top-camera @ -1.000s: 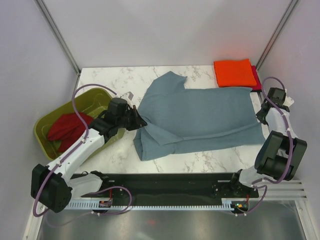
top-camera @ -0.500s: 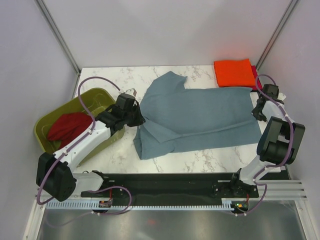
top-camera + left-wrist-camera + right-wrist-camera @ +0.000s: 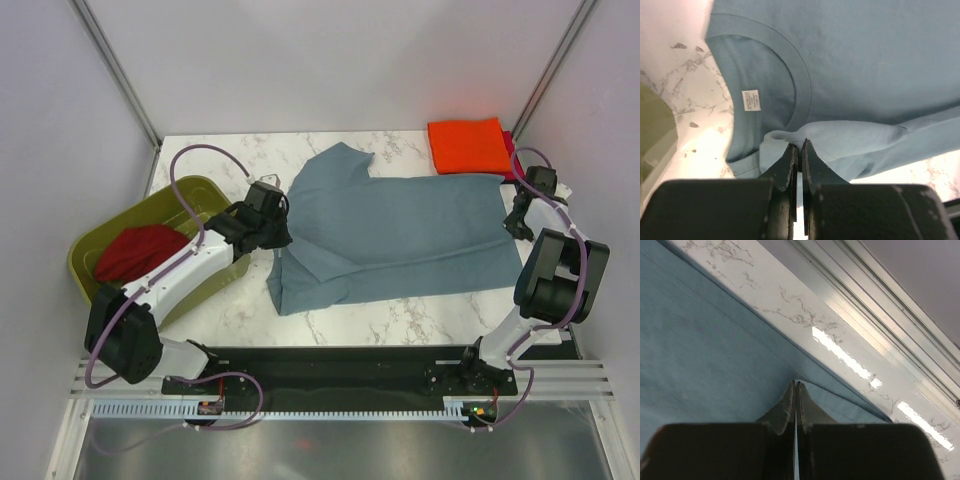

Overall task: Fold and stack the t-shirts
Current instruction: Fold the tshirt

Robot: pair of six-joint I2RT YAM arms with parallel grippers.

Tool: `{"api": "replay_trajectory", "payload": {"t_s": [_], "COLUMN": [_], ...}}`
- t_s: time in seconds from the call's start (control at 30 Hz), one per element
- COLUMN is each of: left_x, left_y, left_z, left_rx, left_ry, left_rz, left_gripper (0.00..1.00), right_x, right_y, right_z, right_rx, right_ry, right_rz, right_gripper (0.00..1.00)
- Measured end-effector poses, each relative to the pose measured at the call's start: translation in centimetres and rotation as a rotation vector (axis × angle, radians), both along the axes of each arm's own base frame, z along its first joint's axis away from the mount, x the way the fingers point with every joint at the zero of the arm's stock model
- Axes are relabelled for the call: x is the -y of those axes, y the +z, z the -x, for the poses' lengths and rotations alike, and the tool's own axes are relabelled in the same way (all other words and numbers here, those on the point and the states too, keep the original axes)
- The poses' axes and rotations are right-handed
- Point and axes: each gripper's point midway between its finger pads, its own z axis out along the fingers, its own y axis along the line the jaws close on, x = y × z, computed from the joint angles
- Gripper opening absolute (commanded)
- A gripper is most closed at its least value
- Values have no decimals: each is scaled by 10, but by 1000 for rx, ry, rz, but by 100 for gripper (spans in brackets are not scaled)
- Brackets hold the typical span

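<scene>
- I see the slate blue-grey t-shirt (image 3: 400,235) spread across the middle of the marble surface (image 3: 225,160). Its collar end is toward the left and its hem toward the right.
- The near left part of the shirt is doubled over itself, so that corner is not lying flat.
- My left gripper (image 3: 283,238) sits at the shirt's left edge. In the left wrist view its jaws are all but together at (image 3: 800,145), pinching a raised fold of the blue-grey cloth just below the neckline.
- The same view shows the ribbed collar (image 3: 795,55) and a small white label (image 3: 751,100) inside the neck.
- My right gripper (image 3: 516,218) is at the shirt's far right edge. In the right wrist view its jaws are pressed closed at (image 3: 796,384), with the hem edge drawn up to the tips.
- The bright orange t-shirt (image 3: 468,146) lies folded in the far right corner, well apart from the left gripper.
- A strip of the magenta-red t-shirt (image 3: 513,152) shows under the orange one at its right side.
- The dark red t-shirt (image 3: 135,252) is bunched in the olive-green tub (image 3: 190,188) at the left, beside my left arm.
</scene>
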Motion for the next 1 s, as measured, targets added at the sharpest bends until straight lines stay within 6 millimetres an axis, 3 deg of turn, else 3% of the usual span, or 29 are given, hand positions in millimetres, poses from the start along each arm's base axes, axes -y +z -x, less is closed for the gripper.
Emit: {"api": "replay_trajectory", "payload": {"t_s": [0.23, 0.33, 0.47, 0.53, 0.7, 0.77, 0.87, 1.0], "left_x": [-4, -4, -7, -8, -4, 2, 27, 62], "left_y": [-3, -6, -5, 2, 36, 53, 70, 74], "left_z": [-11, -14, -17, -19, -29, -26, -8, 23], "left_rx": [-1, -7, -8, 3, 83, 123, 156, 147], "left_ry": [17, 18, 22, 22, -6, -40, -138, -281], "left_rz": [-57, -75, -103, -113, -108, -93, -50, 11], "left_gripper": [5, 25, 33, 33, 36, 36, 36, 36], "right_x": [4, 4, 4, 4, -4, -8, -16, -27], "right_y": [-5, -6, -3, 2, 21, 32, 44, 44], "right_z": [1, 1, -1, -2, -2, 1, 9, 24], "right_rx": [-21, -21, -17, -11, 9, 20, 37, 49], "right_ry": [-14, -18, -28, -33, -26, -28, -33, -35], "right_rz": [12, 11, 5, 0, -35, -49, -66, -95], "right_gripper": [4, 10, 23, 29, 31, 31, 30, 26]}}
